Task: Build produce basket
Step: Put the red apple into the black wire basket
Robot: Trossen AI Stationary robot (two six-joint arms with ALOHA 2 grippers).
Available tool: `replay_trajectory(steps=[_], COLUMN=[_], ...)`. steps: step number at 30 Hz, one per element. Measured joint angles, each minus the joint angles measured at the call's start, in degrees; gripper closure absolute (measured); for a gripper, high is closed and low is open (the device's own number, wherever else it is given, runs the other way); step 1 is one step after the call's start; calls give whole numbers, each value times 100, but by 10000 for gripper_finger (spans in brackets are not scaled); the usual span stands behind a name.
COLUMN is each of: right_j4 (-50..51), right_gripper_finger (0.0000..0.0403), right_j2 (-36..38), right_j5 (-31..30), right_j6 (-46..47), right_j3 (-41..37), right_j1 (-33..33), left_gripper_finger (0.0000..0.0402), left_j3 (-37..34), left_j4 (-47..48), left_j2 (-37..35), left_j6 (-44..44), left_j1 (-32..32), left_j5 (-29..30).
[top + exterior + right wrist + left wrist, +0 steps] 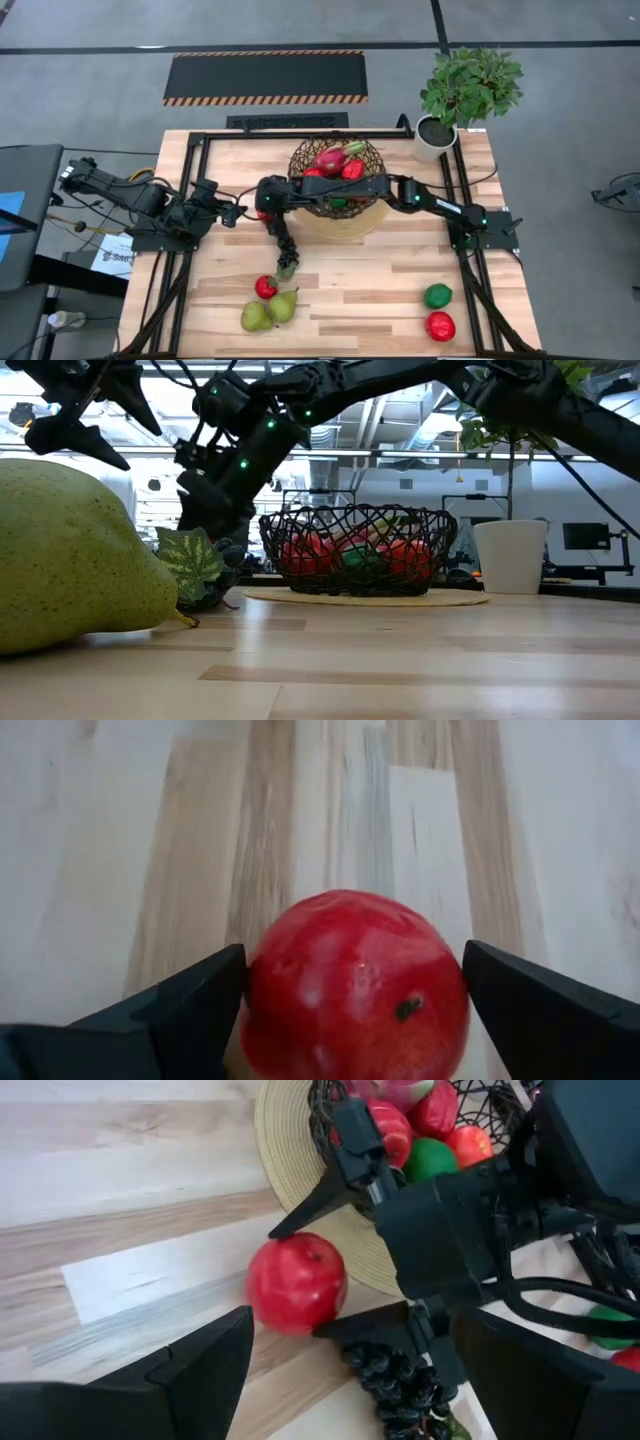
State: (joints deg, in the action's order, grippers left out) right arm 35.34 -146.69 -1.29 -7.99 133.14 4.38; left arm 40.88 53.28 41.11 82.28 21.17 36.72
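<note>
My right arm reaches over the basket (335,178) toward the table's left, and my right gripper (262,207) is open around a red apple (297,1283) on the wood beside the basket's tan base (300,1175). The basket holds a pink dragon fruit (330,158), red fruits and a green one. Dark grapes (285,245) with a leaf lie on the table just near of the apple. My left gripper (236,212) hovers open to the left of the apple, pointing at it. On the near part of the table lie two green pears (268,311), a small red fruit (265,287), a green round fruit (437,295) and a red round fruit (440,325). My right gripper has the red apple (355,985) between its two open fingers, one finger (195,995) on each side at the apple's widest part (262,990). The fingers slant down from the basket's side. The apple sits on the table, its stem dimple (405,1010) facing the wrist camera.
A white pot with a green plant (436,138) stands at the far right corner. A black frame (200,140) runs along the table's edges. The open wood lies in the middle between the pears and the fruits at near right.
</note>
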Motion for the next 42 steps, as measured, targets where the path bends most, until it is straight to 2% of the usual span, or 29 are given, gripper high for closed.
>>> replay_trajectory(steps=[7, 14, 17, 24, 30, 34, 38, 42], right_j4=[258, 424, 468, 658, 591, 933, 1867, 3131], right_gripper_finger=[30, 107, 128, 129, 127, 126, 126, 125], right_j2=[7, 17, 54, 258, 1177, 1666, 2198, 2372], right_j5=[-20, -21, -18, -14, -18, -186, -611, -772], right_j6=[23, 91, 224, 424, 572, 667, 671, 898], right_j3=[4, 4, 0, 107, 131, 120, 131, 120], right_j1=[28, 24, 24, 24, 145, 257, 415, 573], left_gripper_finger=[77, 77, 77, 77, 77, 77, 77, 77], left_j3=[0, 0, 0, 0, -2, -2, -3, -4], left_j4=[22, 23, 23, 25, 30, 26, 23, 17], left_j2=[-1, -2, -1, -1, -3, -1, -1, -1], left_j6=[-9, -11, -11, -13, -57, -57, -57, -59], left_j1=[0, 0, 0, 0, 0, 0, 0, 0], left_j5=[48, 112, 114, 116, 154, 162, 162, 162])
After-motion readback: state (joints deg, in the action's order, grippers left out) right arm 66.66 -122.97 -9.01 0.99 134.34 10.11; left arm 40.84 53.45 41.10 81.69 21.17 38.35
